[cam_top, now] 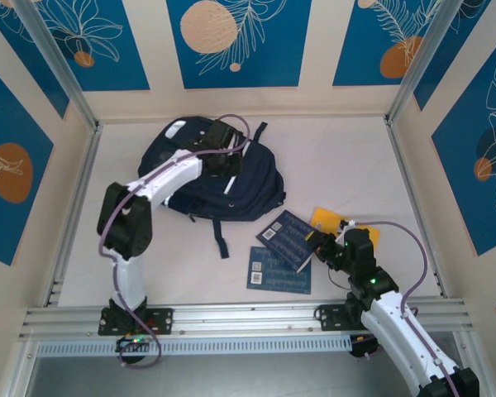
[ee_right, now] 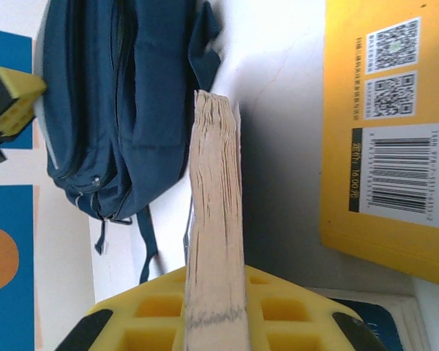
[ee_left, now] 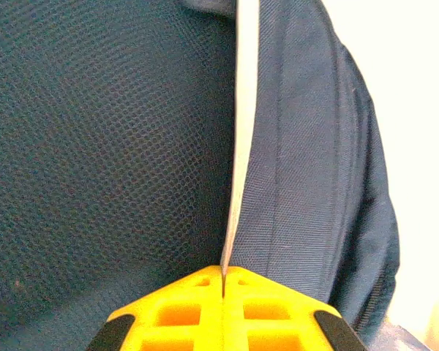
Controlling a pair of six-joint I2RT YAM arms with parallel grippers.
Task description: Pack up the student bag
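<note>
Left fingers (ee_left: pixel 168 316) pinching student bag (cam_top: pixel 252 192) edge, arm arched over it, right fingers (ee_right: pixel 135 325) clamping blue book (cam_top: pixel 293 238)

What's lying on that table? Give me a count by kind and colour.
Navy backpack: 1
Blue books: 2
Yellow book: 1
Total: 4

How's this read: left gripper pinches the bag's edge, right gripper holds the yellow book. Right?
No. The right gripper holds a dark blue book, as the top external view shows; the yellow book lies on the table. The left gripper does pinch the student bag's edge.
</note>
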